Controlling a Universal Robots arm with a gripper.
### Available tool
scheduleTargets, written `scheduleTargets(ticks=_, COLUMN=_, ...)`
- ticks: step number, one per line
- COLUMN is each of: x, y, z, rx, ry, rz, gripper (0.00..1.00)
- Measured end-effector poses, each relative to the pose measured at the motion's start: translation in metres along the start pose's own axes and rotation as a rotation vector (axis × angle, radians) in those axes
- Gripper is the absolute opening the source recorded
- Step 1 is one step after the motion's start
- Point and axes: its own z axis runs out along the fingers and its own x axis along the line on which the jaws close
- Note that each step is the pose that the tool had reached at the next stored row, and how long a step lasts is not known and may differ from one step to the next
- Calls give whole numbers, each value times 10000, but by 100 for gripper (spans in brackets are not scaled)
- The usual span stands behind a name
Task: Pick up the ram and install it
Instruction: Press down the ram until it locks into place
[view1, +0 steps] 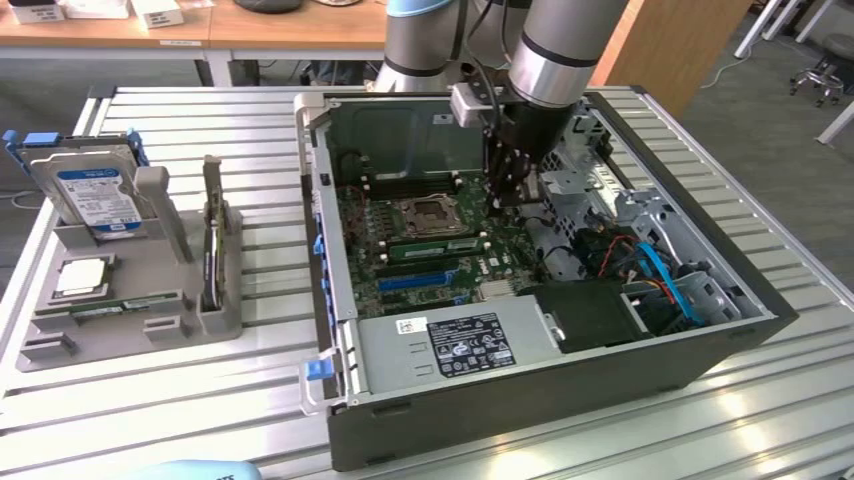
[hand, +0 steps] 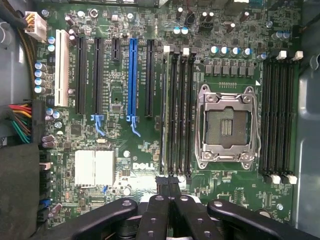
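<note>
The ram is a thin green stick sitting in a memory slot beside the empty processor socket on the motherboard inside the open computer case. In the wrist view the ram shows edge-on in the slot furthest from the socket. My gripper hangs inside the case above the board, shut with nothing between its fingers. In the wrist view my gripper has its black fingertips pressed together over one end of that slot row. I cannot tell whether they touch the stick.
A grey parts tray stands at the exterior view's left with a hard drive, a small silver processor chip and another green stick. The case walls, drive cage and cables hem the arm in.
</note>
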Motion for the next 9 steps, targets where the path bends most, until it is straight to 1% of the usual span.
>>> scheduleTargets(ticks=9, x=2, y=-3, z=71, rx=117, ry=34, rz=-2, gripper=10)
